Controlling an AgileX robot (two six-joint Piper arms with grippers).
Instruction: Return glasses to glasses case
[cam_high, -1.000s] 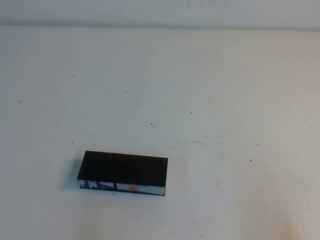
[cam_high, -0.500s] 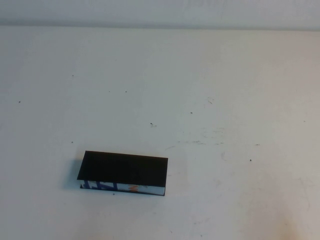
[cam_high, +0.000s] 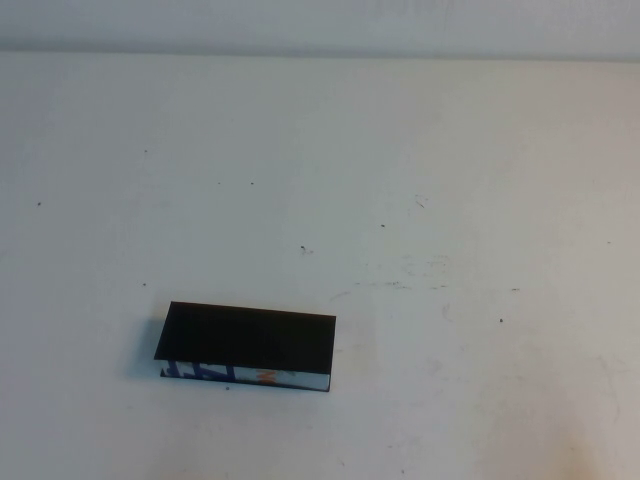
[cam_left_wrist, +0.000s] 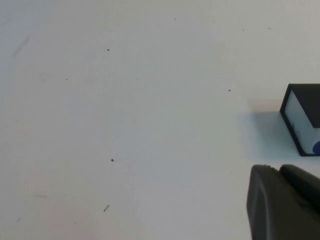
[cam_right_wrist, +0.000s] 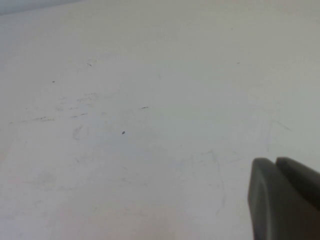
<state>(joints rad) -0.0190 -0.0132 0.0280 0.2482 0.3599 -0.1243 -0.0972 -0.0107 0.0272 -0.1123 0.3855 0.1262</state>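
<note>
The glasses case is a black rectangular box lying at the near left of the white table, its flap lid down and its blue, white and orange front edge facing me. One end of the glasses case shows in the left wrist view, a short way ahead of my left gripper, whose fingers are pressed together with nothing in them. My right gripper hovers over bare table, shut and holding nothing. Neither arm appears in the high view. The glasses are out of view.
The white table carries only small dark specks and faint scuff marks right of centre. Its far edge meets a pale wall at the back.
</note>
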